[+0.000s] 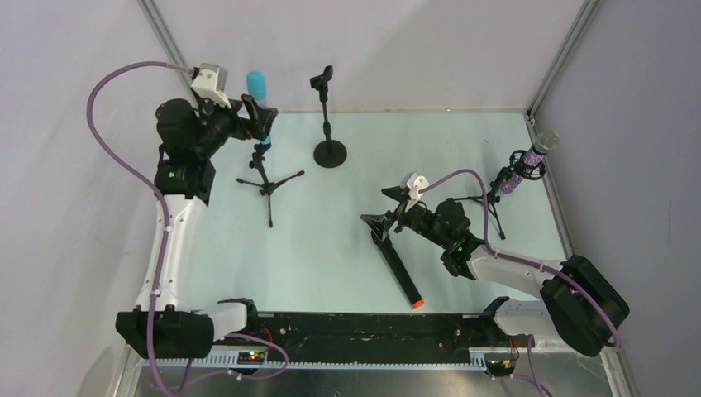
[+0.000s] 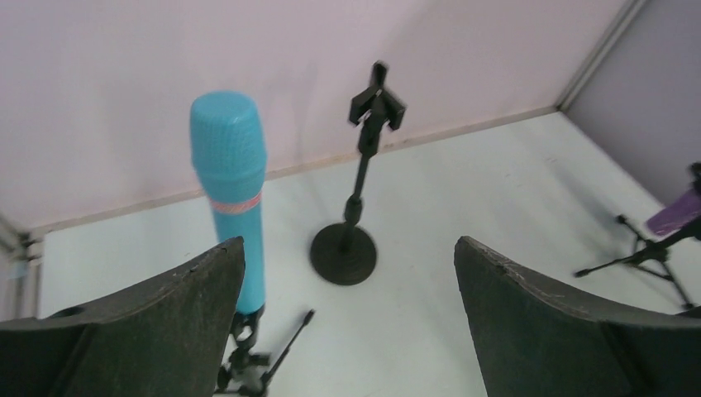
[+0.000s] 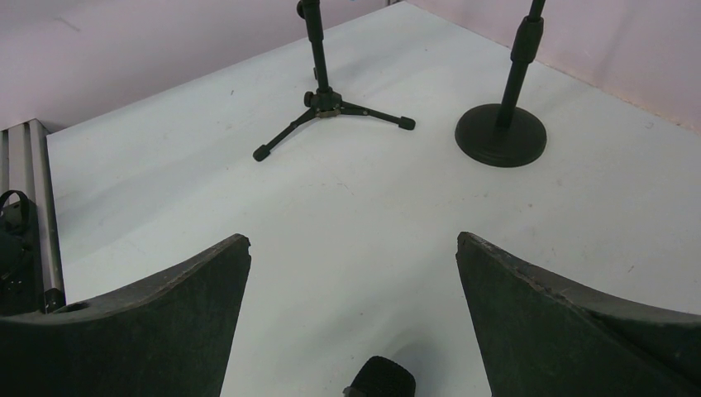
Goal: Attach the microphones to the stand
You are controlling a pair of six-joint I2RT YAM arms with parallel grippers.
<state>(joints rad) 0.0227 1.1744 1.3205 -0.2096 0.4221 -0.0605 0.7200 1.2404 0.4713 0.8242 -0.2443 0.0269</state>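
The cyan-blue microphone (image 1: 257, 86) stands upright in the clip of the left tripod stand (image 1: 267, 177). My left gripper (image 1: 259, 120) is open right beside it. In the left wrist view the cyan microphone (image 2: 231, 186) rises just past the left finger, not gripped. The purple microphone (image 1: 530, 159) sits tilted in the right tripod stand (image 1: 494, 197). The black microphone with the orange end (image 1: 401, 271) lies on the table. My right gripper (image 1: 376, 207) is open just above its head, which shows low in the right wrist view (image 3: 380, 380). The round-base stand (image 1: 329, 124) has an empty clip.
The round-base stand (image 2: 344, 251) is straight ahead between my left fingers, and the purple microphone (image 2: 674, 218) is at that view's right edge. In the right wrist view the left tripod (image 3: 326, 109) and the round base (image 3: 501, 134) are ahead. Enclosure walls bound the table on three sides.
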